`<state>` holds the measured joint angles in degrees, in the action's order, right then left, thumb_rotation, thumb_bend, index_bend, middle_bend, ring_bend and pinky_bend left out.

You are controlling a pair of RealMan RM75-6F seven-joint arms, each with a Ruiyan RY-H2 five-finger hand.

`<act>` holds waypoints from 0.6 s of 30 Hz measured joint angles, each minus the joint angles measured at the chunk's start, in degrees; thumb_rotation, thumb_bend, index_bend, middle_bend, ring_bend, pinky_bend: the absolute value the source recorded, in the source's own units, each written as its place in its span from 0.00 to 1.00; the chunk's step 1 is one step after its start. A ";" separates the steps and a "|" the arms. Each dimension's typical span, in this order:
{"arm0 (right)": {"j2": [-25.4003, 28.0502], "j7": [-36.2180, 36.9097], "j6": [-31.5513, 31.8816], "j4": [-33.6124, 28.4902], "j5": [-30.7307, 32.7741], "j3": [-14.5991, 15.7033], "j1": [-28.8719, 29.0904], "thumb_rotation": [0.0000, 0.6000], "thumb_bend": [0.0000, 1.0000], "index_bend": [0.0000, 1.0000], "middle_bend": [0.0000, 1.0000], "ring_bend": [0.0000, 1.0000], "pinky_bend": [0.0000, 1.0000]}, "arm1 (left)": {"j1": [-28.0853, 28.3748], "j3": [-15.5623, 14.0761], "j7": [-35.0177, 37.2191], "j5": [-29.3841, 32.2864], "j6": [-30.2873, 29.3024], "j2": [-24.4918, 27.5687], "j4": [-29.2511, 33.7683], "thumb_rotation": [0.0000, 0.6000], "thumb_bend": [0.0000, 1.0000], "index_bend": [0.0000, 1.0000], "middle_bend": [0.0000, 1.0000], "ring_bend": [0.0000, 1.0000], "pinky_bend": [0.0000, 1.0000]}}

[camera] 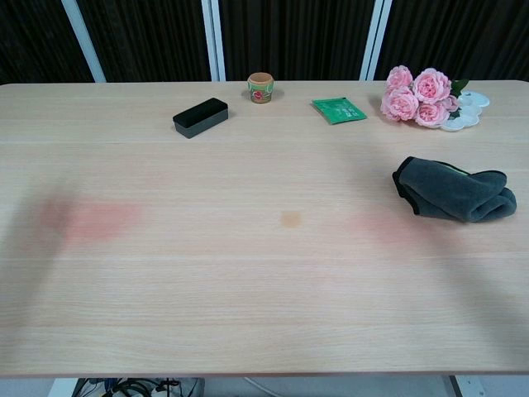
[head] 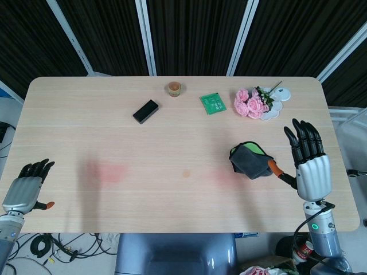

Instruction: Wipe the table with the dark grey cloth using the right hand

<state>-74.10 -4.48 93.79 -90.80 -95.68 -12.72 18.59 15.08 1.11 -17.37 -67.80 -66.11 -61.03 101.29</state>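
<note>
The dark grey cloth (head: 251, 160) (camera: 455, 192) lies bunched on the right side of the table (head: 172, 200), with a green edge showing in the head view. My right hand (head: 309, 163) is raised to the right of it, fingers straight and apart, holding nothing. Its orange-tipped thumb overlaps the cloth's right edge in the head view, but is well above it. My left hand (head: 26, 186) hangs at the table's front left corner, fingers apart and empty. The chest view shows neither hand.
Along the back stand a black box (head: 145, 111) (camera: 200, 117), a small cup (head: 174, 88), a green packet (head: 213, 103), and pink flowers (head: 250, 103) by a white dish (head: 281, 95). Pinkish stains (head: 112, 171) (camera: 95, 219) and a brown spot (head: 186, 173) mark the tabletop.
</note>
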 measured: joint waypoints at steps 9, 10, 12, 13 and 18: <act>0.04 -0.03 -0.28 -0.10 0.28 0.17 -0.01 1.00 0.00 0.00 0.00 0.00 0.09 | -0.02 -0.21 0.14 -0.19 -0.25 0.03 -0.01 1.00 0.00 0.00 0.00 0.00 0.00; 0.03 -0.05 -0.30 -0.08 0.26 0.21 -0.01 1.00 0.00 0.00 0.00 0.00 0.09 | -0.05 -0.28 0.16 -0.26 -0.31 0.04 -0.01 1.00 0.00 0.00 0.00 0.00 0.00; -0.01 -0.14 -0.35 -0.10 0.17 0.29 0.01 1.00 0.00 0.00 0.00 0.00 0.09 | -0.04 -0.33 0.17 -0.22 -0.24 0.06 0.01 1.00 0.00 0.00 0.00 0.00 0.00; -0.03 -0.17 -0.34 -0.12 0.12 0.31 0.02 1.00 0.00 0.00 0.00 0.00 0.09 | 0.00 -0.36 0.15 -0.13 -0.12 0.08 0.02 1.00 0.00 0.00 0.00 0.00 0.00; 0.02 -0.24 -0.32 -0.40 0.17 0.35 -0.02 1.00 0.00 0.00 0.00 0.00 0.09 | 0.18 -0.41 0.00 0.05 0.06 0.08 0.06 1.00 0.00 0.00 0.00 0.00 0.00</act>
<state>-74.08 -4.72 93.47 -91.21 -95.50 -12.38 18.57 15.26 0.70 -17.38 -67.75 -66.04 -60.95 101.35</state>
